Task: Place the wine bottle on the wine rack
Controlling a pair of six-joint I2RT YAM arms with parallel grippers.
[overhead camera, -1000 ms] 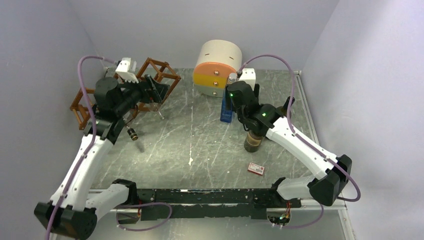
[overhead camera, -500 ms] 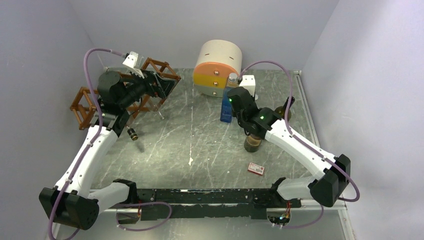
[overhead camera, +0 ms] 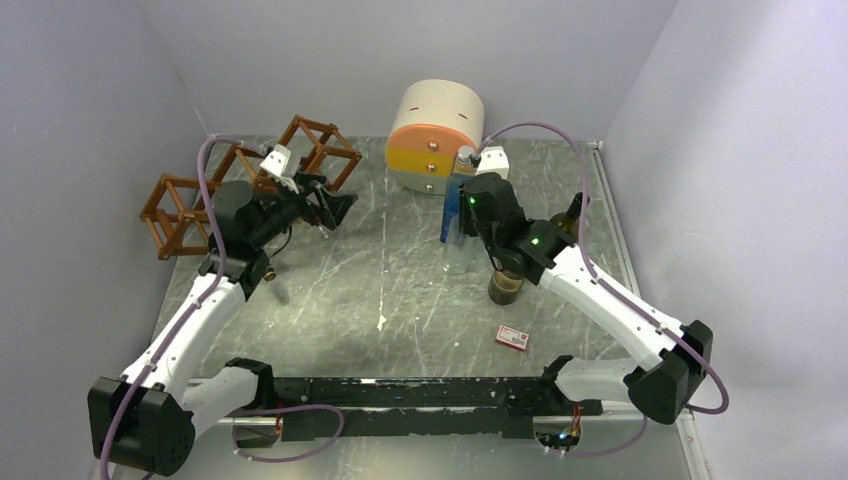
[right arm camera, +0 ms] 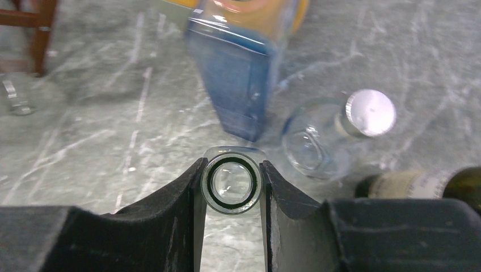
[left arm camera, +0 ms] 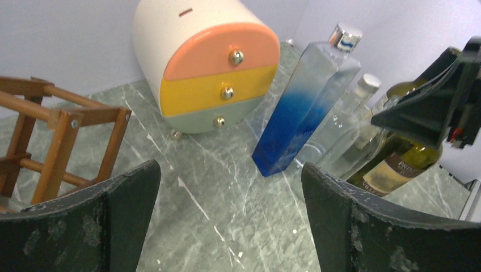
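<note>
Glass bottle mouth (right arm camera: 231, 182) in right tool (right arm camera: 232, 170), body hidden

Looks like a robotics lab test cell: bare pale walls (overhead camera: 400, 50) boxing in a marbled grey table (overhead camera: 400, 290), 2 cabled arms (overhead camera: 190, 320) bolted to a black rail (overhead camera: 420, 395) at its near edge.
</note>
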